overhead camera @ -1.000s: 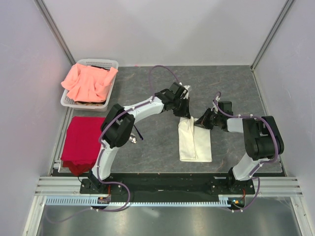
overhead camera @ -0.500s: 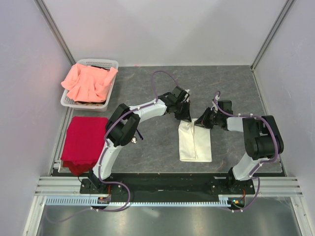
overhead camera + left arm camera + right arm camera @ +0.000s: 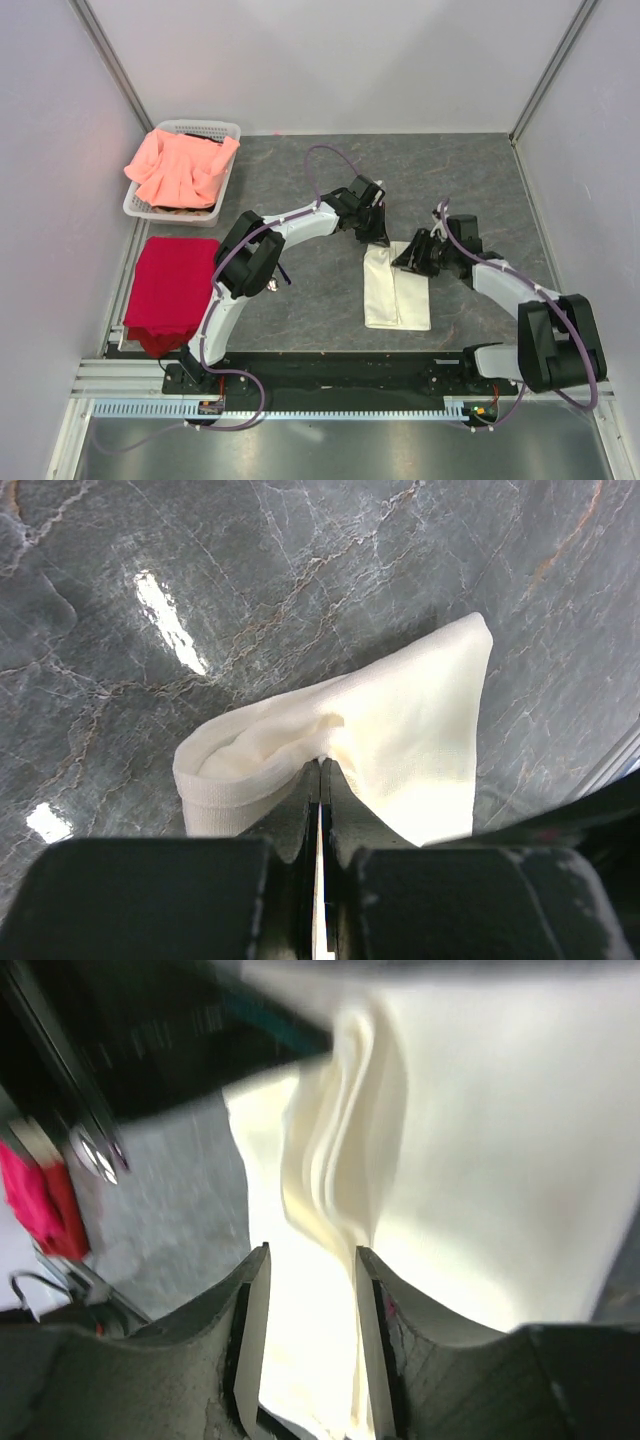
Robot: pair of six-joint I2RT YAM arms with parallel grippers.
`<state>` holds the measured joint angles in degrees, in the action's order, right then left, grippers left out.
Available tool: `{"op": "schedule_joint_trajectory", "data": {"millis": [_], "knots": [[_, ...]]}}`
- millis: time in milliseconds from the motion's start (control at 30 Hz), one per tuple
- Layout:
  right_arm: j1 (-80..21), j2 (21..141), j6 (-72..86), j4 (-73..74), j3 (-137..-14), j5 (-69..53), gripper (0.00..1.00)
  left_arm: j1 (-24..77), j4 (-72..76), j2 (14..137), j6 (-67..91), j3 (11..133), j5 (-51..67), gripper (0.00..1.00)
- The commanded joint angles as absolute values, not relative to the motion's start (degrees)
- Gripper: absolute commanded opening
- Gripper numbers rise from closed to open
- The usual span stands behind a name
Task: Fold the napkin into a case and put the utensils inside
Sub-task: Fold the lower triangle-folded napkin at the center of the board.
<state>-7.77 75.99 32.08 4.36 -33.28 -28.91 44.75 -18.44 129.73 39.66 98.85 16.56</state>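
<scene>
The cream-white napkin (image 3: 397, 290) lies folded into a narrow case on the dark table, its far end lifted. My left gripper (image 3: 377, 238) is shut on the far left edge of that end, and in the left wrist view the napkin (image 3: 400, 730) bulges open as a loop ahead of the left gripper (image 3: 322, 765). My right gripper (image 3: 410, 257) hovers over the napkin's far right corner. In the right wrist view the right gripper (image 3: 310, 1255) stands open, with the napkin's (image 3: 480, 1160) rippled layers just beyond it. A purple-handled utensil (image 3: 276, 278) peeks out beside the left arm's elbow.
A white basket (image 3: 228, 130) holding a salmon-pink cloth (image 3: 180, 165) stands at the back left. A red cloth (image 3: 172, 285) lies at the table's left edge. Grey walls close in the left, back and right sides.
My right gripper has opened and let go of the napkin's corner, and its arm has swung out to the right. The left gripper stays shut on the napkin's edge.
</scene>
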Motion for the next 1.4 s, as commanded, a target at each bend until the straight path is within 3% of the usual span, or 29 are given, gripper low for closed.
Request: {"op": "schedule_joint_trajectory", "data": {"millis": [0,67,300,700,1100,1167,1367], "knots": [[-13.17,69.45,33.66,10.97,-28.22,-25.85,0.5,45.0,-16.61,128.76,41.66,99.84,16.0,0.02],[-14.49,65.85,34.89,16.39,-27.69,-21.56,0.57,45.0,-16.7,128.67,41.75,99.67,16.17,0.02],[-18.89,57.92,37.79,27.33,-26.98,-16.44,0.54,45.0,-16.52,128.58,42.27,98.88,16.08,0.02],[-23.64,58.09,40.34,22.86,-22.06,-16.61,0.53,45.0,-16.35,128.41,42.45,98.44,15.91,0.02],[-26.37,58.18,43.59,19.42,-20.66,-15.38,0.41,45.09,-16.26,128.32,42.8,98.44,16.08,0.02],[-26.45,58.36,43.86,18.72,-20.39,-15.55,0.36,45.09,-16.17,128.32,42.89,98.44,16.08,0.02],[-27.68,54.76,46.67,19.42,-20.04,-18.1,0.04,45.09,-16.35,127.79,45.35,97.82,13.54,0.02]]}}
